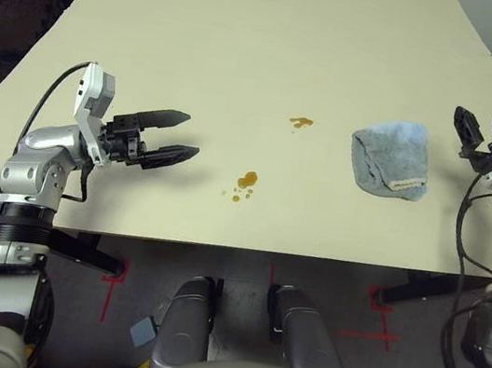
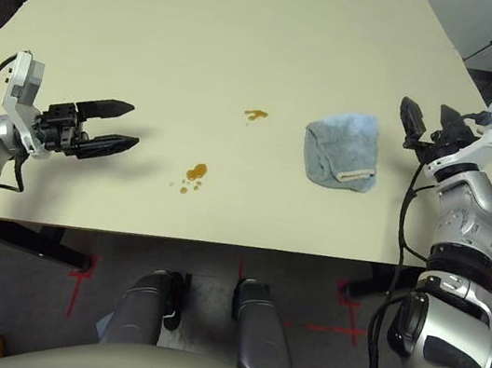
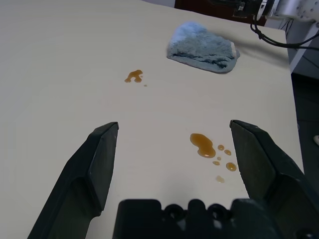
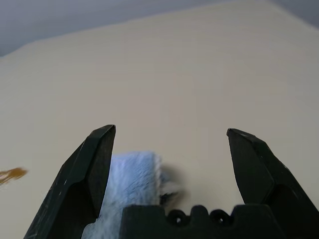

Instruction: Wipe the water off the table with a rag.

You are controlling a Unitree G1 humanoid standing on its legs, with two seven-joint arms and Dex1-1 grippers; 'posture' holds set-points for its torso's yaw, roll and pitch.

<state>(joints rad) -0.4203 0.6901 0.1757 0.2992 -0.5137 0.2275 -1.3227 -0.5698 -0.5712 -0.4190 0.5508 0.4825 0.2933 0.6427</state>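
The bunched light blue-grey terry rag (image 1: 390,158) sits untouched on the pale cream bench (image 1: 252,34), right of two amber-brown water blotches (image 1: 245,181). Right claw (image 1: 482,137) hangs spread just beside it, left claw (image 1: 174,137) also apart. I'd pinch the rag's thick middle first.

Pale cream-yellow surface (image 1: 251,43), plain and unpatterned. Amber-brown drops of water (image 1: 246,181) in two small clusters. Light blue-grey rag (image 1: 390,157) with whitish hem. Black fingers on left hand (image 1: 179,135) and right hand (image 1: 483,136); silver forearms.
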